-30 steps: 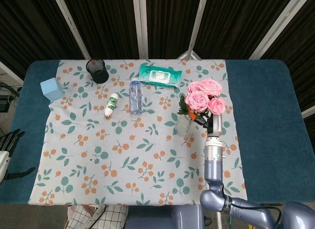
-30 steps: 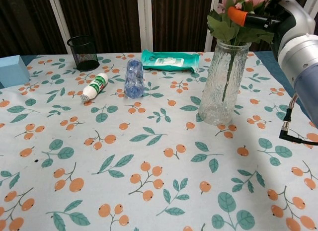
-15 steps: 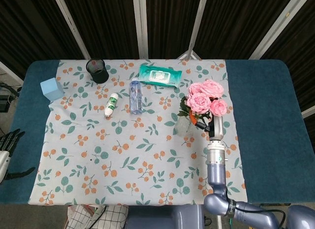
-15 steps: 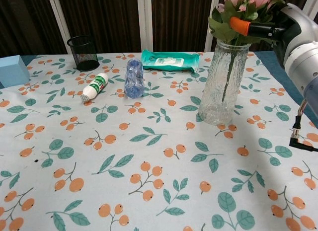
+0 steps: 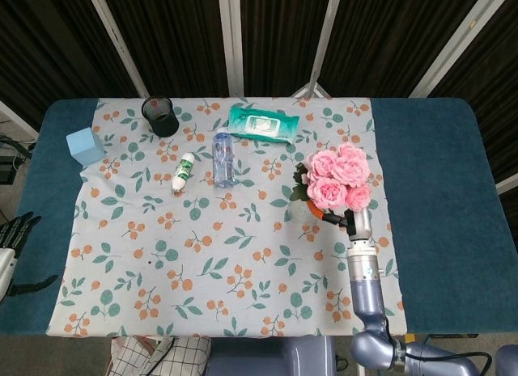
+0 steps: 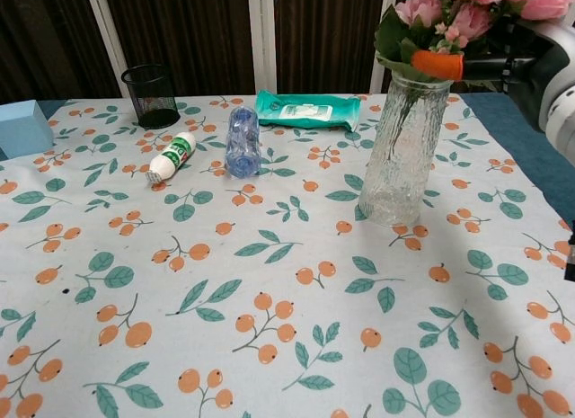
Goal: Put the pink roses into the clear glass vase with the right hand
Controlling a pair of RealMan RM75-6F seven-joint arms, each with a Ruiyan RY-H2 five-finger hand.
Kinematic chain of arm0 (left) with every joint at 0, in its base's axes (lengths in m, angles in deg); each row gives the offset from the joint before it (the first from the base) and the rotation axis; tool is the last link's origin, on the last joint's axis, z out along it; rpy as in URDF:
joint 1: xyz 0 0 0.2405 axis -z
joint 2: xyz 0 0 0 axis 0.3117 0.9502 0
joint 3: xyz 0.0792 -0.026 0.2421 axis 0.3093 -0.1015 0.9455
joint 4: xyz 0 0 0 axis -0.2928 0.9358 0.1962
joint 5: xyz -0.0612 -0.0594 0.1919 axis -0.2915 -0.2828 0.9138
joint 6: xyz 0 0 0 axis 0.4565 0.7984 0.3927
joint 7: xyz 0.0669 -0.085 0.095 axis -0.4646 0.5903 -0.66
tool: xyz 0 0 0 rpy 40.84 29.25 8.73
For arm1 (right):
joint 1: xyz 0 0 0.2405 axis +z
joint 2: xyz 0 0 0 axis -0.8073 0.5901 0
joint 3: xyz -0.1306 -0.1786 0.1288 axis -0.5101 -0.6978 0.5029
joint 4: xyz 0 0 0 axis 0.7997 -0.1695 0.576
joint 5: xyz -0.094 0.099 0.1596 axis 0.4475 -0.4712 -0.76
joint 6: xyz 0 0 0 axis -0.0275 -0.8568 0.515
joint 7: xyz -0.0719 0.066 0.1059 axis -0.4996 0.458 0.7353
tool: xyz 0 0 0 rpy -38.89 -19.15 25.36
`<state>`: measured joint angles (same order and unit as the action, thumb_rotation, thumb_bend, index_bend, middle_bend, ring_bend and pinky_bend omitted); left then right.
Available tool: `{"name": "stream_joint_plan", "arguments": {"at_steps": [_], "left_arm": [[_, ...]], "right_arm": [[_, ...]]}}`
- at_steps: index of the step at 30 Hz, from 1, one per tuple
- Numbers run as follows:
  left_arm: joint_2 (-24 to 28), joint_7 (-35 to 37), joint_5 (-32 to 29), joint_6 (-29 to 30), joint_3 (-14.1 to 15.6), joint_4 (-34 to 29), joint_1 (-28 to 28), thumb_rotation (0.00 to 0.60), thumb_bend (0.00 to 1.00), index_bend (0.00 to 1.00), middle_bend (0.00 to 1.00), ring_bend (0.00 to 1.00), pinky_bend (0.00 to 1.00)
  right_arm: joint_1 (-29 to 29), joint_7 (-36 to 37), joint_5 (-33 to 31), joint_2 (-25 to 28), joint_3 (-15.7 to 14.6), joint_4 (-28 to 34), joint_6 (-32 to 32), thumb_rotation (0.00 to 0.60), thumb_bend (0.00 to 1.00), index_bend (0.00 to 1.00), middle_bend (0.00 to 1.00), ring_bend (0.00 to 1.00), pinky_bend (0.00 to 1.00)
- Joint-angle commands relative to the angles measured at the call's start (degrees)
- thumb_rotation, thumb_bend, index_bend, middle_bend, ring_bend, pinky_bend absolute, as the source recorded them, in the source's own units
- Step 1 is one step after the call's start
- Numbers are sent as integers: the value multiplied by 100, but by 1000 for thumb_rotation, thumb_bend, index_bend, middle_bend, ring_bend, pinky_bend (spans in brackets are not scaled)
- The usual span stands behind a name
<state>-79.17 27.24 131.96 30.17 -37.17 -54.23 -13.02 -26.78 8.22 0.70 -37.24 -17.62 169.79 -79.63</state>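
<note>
You have 1 glass vase point(image 6: 402, 148), 1 bunch of pink roses point(image 5: 336, 177), 1 water bottle point(image 5: 222, 157), 1 wipes pack point(image 5: 262, 122), 1 mesh cup point(image 5: 160, 116), 1 blue box point(image 5: 85, 145), 1 small white bottle point(image 5: 184, 172).

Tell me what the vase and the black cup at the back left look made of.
Vase: clear glass by the look, with a ribbed, textured wall; the stems show through it. Black cup: probably metal wire mesh, matte black; its wall is a see-through grid.
</note>
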Motion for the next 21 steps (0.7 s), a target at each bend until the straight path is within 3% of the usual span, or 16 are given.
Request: {"name": "stream_joint_plan", "arguments": {"at_steps": [1,21], "left_arm": [[-1,-3,9,2,5,-6,-1,600,0,0,0,0,0],[-2,-37,9,27,15,-18,-20,600,0,0,0,0,0]], "right_arm": [[-146,-98,112,195,-189,209,21,600,250,0,0,0,0],[-675,-746,440,1625,-993,837,385,600,248,0,0,0,0]]}}
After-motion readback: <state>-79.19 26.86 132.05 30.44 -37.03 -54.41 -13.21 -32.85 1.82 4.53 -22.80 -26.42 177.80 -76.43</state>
